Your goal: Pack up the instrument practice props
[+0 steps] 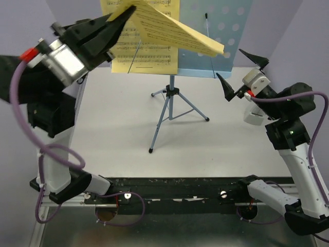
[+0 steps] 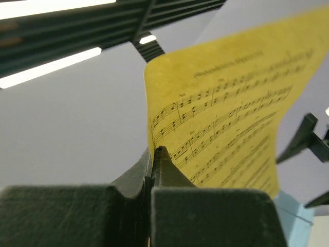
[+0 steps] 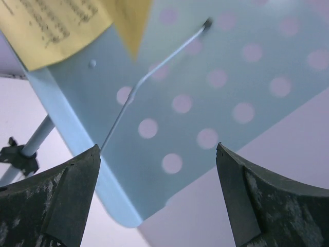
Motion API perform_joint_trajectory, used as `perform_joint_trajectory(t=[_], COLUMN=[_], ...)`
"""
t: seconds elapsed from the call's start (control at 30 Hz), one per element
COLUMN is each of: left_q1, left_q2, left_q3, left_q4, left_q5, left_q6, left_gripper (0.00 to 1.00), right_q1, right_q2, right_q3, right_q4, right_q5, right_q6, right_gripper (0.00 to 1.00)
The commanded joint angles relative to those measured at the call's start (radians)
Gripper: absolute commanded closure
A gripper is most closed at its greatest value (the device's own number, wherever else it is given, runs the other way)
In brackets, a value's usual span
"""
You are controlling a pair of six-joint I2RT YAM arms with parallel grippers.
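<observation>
Top view: left tool [image 1: 119, 20] is raised over the far-left part of the worktop [image 1: 113, 134], jaws pinched shut on a corner of a yellow sheet [image 1: 175, 33]. The sheet's long axis runs from that pinch rightward and slightly down, across the front of the music stand [image 1: 171, 105], which stands mid-worktop toward the far edge. Its free end hangs just beside the right tool [image 1: 229, 63], which is spread wide with nothing in it. A second yellow page [image 1: 146, 54] rests on the stand's desk. A small whitish piece [image 1: 253, 116] sits by the right edge, behind the right arm. Left wrist view: left tool [image 2: 156, 152] is clamped on the sheet's [image 2: 231, 113] edge, and the paper fans up and away to the right. Right wrist view: right tool [image 3: 159, 175] gapes in front of the desk's [image 3: 231, 77] lower corner, touching nothing I can make out. A wire retainer [image 3: 149, 77] crosses the desk. Judgement: the left arm alone has the sheet. The right arm is nearer the free end, which lies up and to its left.
</observation>
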Motion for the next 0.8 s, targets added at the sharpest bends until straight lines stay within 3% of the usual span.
perform_joint_trajectory(t=[0.0,0.17,0.27,0.4,0.57,0.77], left_q1=[0.04,0.075,0.128,0.224,0.26,0.382], left_q2=[-0.129,-0.315,-0.398,-0.488,-0.571,-0.676], left_q3=[0.007,-0.268,-0.432,-0.603,-0.795,-1.089], left_q4=[-0.148,-0.046,-0.004,0.037,0.103,0.236], left_q5=[-0.106,-0.37,-0.497,-0.622,-0.849,-0.935], left_q6=[0.365,0.761,0.899,0.916,0.97,0.941], left_gripper=[1.0,1.0,1.0,1.0,1.0,1.0], right_q1=[-0.002,-0.002,0.001,0.001,0.0,0.0], right_q2=[0.006,0.064,0.057,0.006,-0.051,-0.109], right_q3=[-0.103,-0.006,-0.032,-0.118,-0.172,-0.275], right_q4=[-0.021,-0.223,-0.271,-0.288,-0.372,-0.424], right_q5=[0.104,0.195,0.246,0.226,0.209,0.192], right_q6=[0.142,0.258,0.291,0.306,0.309,0.315], right_gripper=[0.0,0.0,0.0,0.0,0.0,0.0])
